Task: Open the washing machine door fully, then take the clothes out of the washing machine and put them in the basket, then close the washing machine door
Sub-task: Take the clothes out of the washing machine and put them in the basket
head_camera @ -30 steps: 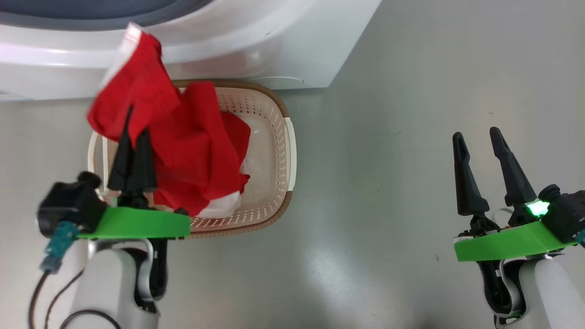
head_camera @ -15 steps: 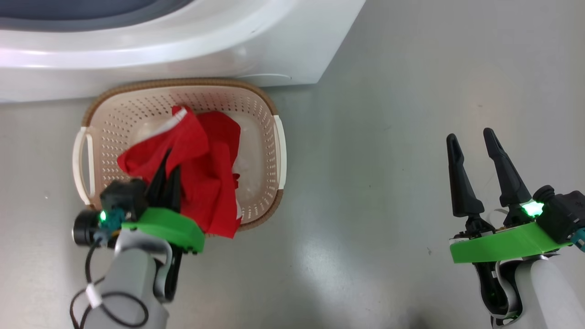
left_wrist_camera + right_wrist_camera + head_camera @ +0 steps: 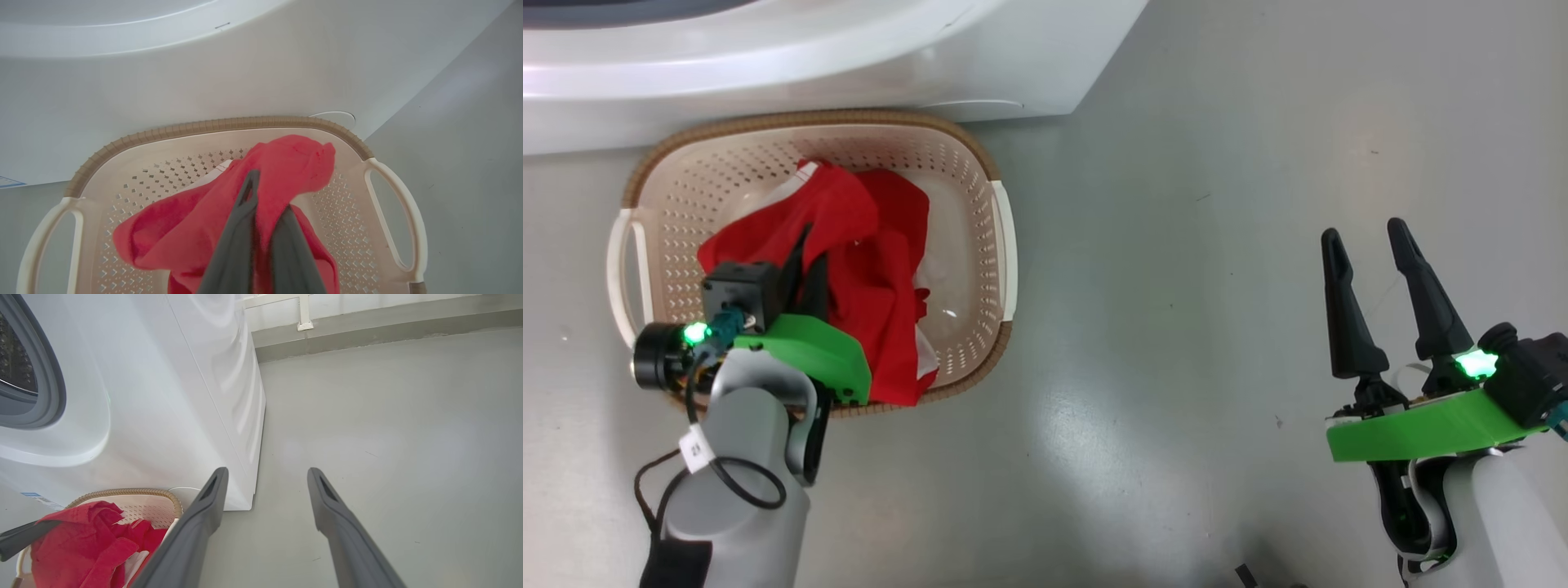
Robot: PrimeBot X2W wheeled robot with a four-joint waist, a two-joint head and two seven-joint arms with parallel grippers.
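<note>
Lowered into basket [image 3: 800, 121]: clothes [image 3: 874, 245], pinched by left fingers [image 3: 237, 228]; right fingers [image 3: 1347, 310] spread. Remaining: release, close door.

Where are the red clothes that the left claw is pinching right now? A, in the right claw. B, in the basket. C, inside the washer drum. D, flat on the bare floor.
B: the left claw is shut on the clothes, which sit inside the basket in front of the washing machine, while the right claw stands open and empty over the floor.
</note>
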